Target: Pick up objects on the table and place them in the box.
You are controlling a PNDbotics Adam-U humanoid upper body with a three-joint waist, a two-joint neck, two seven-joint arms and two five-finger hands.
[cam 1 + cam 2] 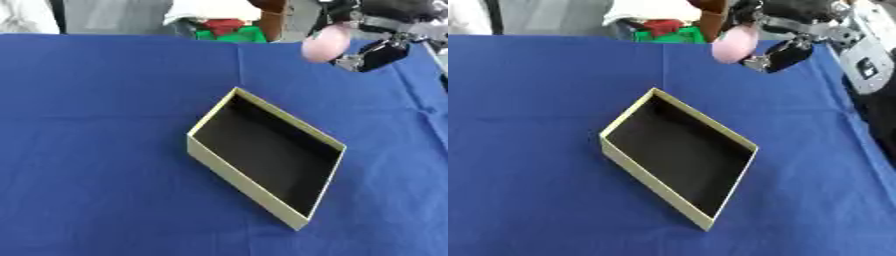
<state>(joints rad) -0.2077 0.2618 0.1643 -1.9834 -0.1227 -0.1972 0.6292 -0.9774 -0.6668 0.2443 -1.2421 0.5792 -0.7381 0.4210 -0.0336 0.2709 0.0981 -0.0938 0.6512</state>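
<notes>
Right hand [372, 37] gripping smooth pink object [325, 44]

Table [96, 150]: covered all over by a blue cloth [527, 90], which is showing faint fold creases and lying a little rumpled toward the right edge. Box [262, 160]: open, shallow, pale yellow walls, dark inside, sitting directly on the cloth near the middle, turned cornerwise to the table's edges; its interior is showing nothing but dark floor.
</notes>
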